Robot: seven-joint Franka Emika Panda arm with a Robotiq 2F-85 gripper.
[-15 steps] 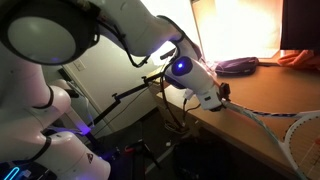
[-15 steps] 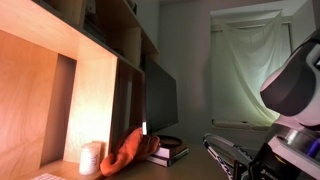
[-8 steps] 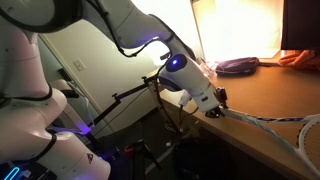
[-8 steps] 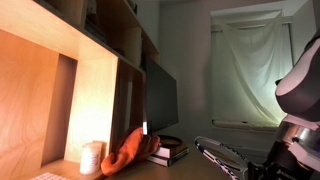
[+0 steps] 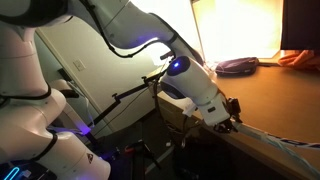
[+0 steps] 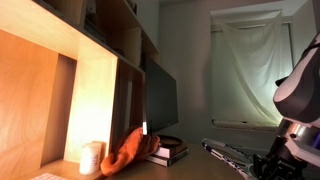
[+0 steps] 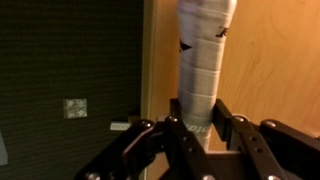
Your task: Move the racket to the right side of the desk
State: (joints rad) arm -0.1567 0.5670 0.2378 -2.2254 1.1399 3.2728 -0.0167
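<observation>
Wrist view: racket (image 7: 203,60) cropped, handle only.

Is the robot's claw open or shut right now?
Shut: the wrist view shows the claw squeezing the racket handle from both sides.

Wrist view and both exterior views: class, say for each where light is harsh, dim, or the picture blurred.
In an exterior view the lit panel is blown out; in an exterior view the shelf side glows warm, the curtain murky; in the wrist view the racket handle is sharp, the left half dark.
</observation>
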